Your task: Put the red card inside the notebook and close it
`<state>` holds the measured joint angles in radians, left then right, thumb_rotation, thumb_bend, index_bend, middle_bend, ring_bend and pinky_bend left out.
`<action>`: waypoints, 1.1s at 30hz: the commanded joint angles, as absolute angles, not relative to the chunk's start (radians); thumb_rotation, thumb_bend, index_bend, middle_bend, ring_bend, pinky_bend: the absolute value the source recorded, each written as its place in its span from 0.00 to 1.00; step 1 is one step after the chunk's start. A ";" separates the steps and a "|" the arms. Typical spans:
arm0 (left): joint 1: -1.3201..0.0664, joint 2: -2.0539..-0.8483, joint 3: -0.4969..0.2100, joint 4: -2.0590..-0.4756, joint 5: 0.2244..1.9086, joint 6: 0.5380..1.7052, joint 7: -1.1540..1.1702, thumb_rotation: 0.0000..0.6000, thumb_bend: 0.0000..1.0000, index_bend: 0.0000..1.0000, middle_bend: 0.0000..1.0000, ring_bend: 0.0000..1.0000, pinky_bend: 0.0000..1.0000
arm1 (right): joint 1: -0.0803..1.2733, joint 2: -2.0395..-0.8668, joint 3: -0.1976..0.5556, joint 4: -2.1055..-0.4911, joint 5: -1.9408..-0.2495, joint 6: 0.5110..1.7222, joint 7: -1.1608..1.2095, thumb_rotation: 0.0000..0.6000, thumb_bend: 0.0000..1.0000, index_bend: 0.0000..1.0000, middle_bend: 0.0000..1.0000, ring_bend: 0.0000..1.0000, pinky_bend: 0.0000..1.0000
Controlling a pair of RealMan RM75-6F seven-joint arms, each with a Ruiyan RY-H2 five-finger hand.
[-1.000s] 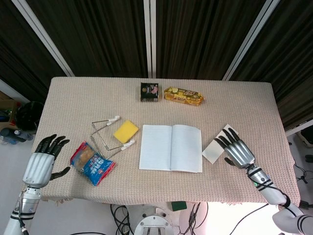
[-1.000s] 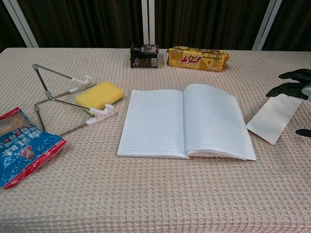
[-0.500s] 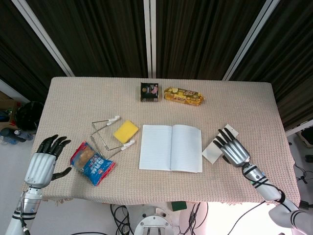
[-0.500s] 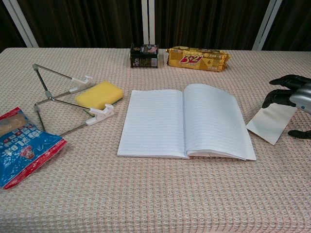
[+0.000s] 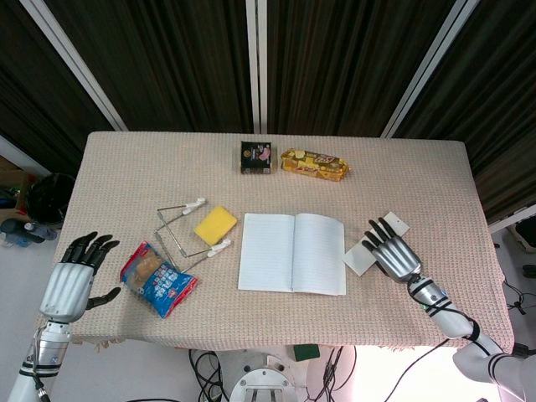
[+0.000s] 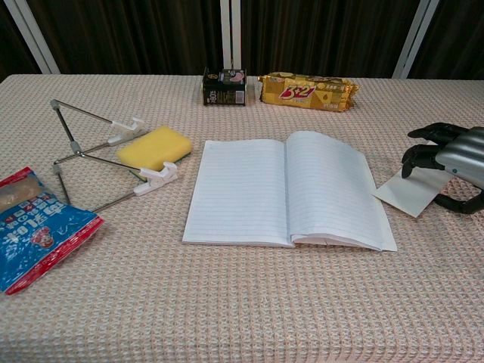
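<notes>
The notebook [image 5: 293, 253] [image 6: 287, 189] lies open and flat in the middle of the table, lined pages up. Just right of it lies the card [image 5: 358, 256] [image 6: 404, 193], showing a white face, its near corner almost touching the notebook's right page. My right hand [image 5: 392, 254] [image 6: 454, 155] rests on the card's right part with its fingers spread and bent down onto it. My left hand [image 5: 74, 280] hangs open off the table's left front corner, holding nothing; the chest view does not show it.
A yellow sponge [image 5: 215, 223] [image 6: 156, 147] and a wire stand [image 5: 184, 230] lie left of the notebook. A blue snack packet [image 5: 157, 279] sits at the front left. A dark box [image 5: 258, 157] and a yellow biscuit pack [image 5: 314, 164] stand at the back.
My right hand has moved left toward the notebook and the card has slid left with it. The left hand has barely shifted.
</notes>
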<state>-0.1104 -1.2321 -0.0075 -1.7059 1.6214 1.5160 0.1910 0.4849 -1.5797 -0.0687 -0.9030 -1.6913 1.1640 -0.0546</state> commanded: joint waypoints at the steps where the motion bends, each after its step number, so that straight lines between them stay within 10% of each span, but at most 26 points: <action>1: -0.111 -1.232 -0.009 -1.705 1.622 1.516 0.191 1.00 0.06 0.21 0.16 0.09 0.15 | 0.485 -1.575 -0.070 -0.905 -1.693 1.169 -0.056 1.00 0.52 0.41 0.20 0.01 0.08; 16: -0.113 -1.232 -0.011 -1.707 1.620 1.516 0.191 1.00 0.06 0.21 0.16 0.09 0.15 | 0.515 -1.481 -0.088 -0.930 -1.731 1.196 -0.016 1.00 0.55 0.54 0.26 0.02 0.10; 33: -0.112 -1.227 -0.010 -1.730 1.613 1.512 0.213 1.00 0.06 0.21 0.16 0.09 0.15 | 0.709 -1.444 -0.053 -1.047 -1.731 0.958 -0.148 1.00 0.51 0.46 0.24 0.02 0.10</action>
